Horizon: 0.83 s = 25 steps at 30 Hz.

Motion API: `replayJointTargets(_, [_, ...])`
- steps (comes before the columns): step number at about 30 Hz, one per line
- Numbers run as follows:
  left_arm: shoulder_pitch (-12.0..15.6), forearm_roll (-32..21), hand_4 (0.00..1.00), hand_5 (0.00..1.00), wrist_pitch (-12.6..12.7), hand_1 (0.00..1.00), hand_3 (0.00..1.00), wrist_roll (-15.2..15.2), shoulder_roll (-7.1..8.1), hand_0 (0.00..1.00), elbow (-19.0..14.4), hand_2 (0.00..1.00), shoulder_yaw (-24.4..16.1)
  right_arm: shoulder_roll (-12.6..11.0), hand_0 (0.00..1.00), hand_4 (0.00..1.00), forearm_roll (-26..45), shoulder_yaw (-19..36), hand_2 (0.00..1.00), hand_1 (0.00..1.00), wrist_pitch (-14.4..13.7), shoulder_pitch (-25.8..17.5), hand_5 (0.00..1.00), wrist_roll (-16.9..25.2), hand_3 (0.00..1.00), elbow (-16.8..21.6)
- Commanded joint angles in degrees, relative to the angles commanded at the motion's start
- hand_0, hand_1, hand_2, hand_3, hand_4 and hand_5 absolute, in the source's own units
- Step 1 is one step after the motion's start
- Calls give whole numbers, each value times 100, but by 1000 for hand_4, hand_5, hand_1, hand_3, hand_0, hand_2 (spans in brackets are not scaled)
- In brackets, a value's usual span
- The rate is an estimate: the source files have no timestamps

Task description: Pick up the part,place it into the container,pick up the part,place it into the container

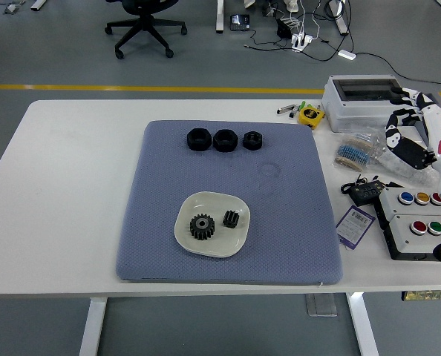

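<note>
The right hand [407, 126] hangs at the desk's [64, 170] 3 o'clock edge, fingers loosely spread, grasping nothing, above a clear bag. On the blue-grey mat [295, 222], toward 6 o'clock, a cream dish [185, 236] carries a large black toothed gear [203, 227] and a smaller black gear [232, 219] just beside it. Three black nut-shaped parts [224, 139] line up at the mat's 12 o'clock.

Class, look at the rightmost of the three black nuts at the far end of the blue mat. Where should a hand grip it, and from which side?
Probably from above: the rightmost nut lies flat with its hole up. Pinch its near and far outer walls, since its neighbour sits close on the left. The right hand is nearer.
</note>
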Motion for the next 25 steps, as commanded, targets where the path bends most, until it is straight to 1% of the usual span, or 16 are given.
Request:
replayJointTargets(4, [-13, 41, 625, 625, -3, 569, 612, -18, 9, 539, -1, 584, 9, -5, 427, 8, 108, -3, 505, 458, -93, 21, 243, 130, 554, -13])
replayJointTargets(5, [-16, 29, 627, 626, 1, 568, 613, -19, 8, 538, 0, 585, 15, -7, 282, 2, 132, -3, 382, 341, -108, 26, 341, 150, 410, -15])
replayJointTargets(10, [-29, -33, 627, 626, 15, 568, 613, -27, 6, 538, 0, 585, 52, -11, 282, 2, 220, -12, 382, 341, -148, 46, 341, 175, 410, -31])
replayJointTargets(11, [-30, -39, 628, 627, 17, 568, 613, -27, 5, 537, 0, 585, 54, -11, 207, 2, 236, -14, 324, 256, -144, 49, 261, 175, 378, -34])
replayJointTargets(13, [-34, -47, 628, 627, 19, 568, 613, -28, 4, 537, 1, 585, 59, -10, 207, 2, 307, -17, 324, 256, -106, 56, 261, 167, 378, -41])
replayJointTargets(16, [-40, -67, 628, 627, 25, 568, 613, -32, 3, 537, 2, 585, 70, -11, 207, 2, 513, -9, 324, 256, 153, 70, 261, 263, 378, -66])
replayJointTargets(17, [-41, -72, 629, 627, 25, 568, 613, -34, 4, 538, 2, 585, 74, -13, 348, 2, 514, -8, 463, 416, 199, 73, 2, 280, 525, -67])
replayJointTargets(19, [-42, -79, 629, 627, 25, 568, 613, -38, 5, 538, 2, 585, 82, -13, 348, 2, 483, -9, 463, 416, 247, 79, 2, 287, 525, -70])
replayJointTargets(22, [-46, -90, 629, 627, 25, 568, 613, -43, 8, 538, 2, 585, 94, -11, 348, 2, 445, -7, 463, 416, 225, 84, 2, 287, 525, -74])
replayJointTargets(23, [-47, -97, 630, 626, 26, 569, 613, -45, 9, 539, 2, 585, 100, -11, 438, 151, 437, -7, 571, 509, 219, 84, 14, 286, 714, -74])
replayJointTargets(25, [-50, -80, 630, 626, 22, 569, 613, -45, 9, 539, 3, 585, 89, -14, 438, 151, 393, -11, 571, 509, 204, 94, 14, 273, 714, -77])
